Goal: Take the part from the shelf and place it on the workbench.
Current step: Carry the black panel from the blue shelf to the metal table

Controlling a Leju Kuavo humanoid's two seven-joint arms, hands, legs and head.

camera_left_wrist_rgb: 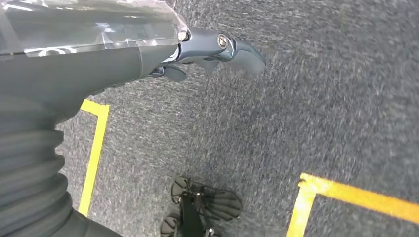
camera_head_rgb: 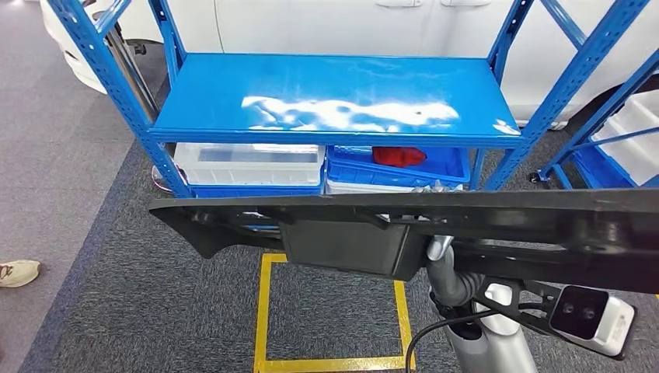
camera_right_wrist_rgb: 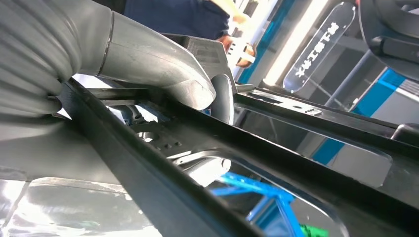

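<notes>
We see a long black plastic part point(camera_head_rgb: 435, 214), shaped like a car trim panel, stretched across the head view from left to right, just near of the blue shelf point(camera_head_rgb: 334, 97) and clear of its boards. The right hand point(camera_head_rgb: 439, 249) reaches up to the part's lower edge a little right of the middle; from above, the part hides most of the hand, so we cannot tell there how its fingers lie.

The right wrist view supplies that. There the right hand point(camera_right_wrist_rgb: 163, 74) wraps the part's point(camera_right_wrist_rgb: 207, 163) black rail, with the thick grey thumb lying over one side and a darker finger point(camera_right_wrist_rgb: 223, 101) curling round the other, so the fingers pinch the rail between them. Behind the part, this view also catches a person in a dark blue top point(camera_right_wrist_rgb: 178, 15).

The left wrist view looks down on grey carpet point(camera_left_wrist_rgb: 306, 98) crossed by yellow floor tape point(camera_left_wrist_rgb: 96, 148). The left hand point(camera_left_wrist_rgb: 207, 52) hangs over it holding nothing, its dark fingers point(camera_left_wrist_rgb: 247, 52) stretched out and apart.

In the head view, the shelf's top board is bare blue metal with glare on it. The level below carries a clear bin point(camera_head_rgb: 249, 163) on the left and a blue bin point(camera_head_rgb: 400, 167) on the right with a red object point(camera_head_rgb: 399, 156) inside. A white car point(camera_head_rgb: 350, 23) stands beyond the shelf, and a shoe point(camera_head_rgb: 17, 272) shows at the left edge.
</notes>
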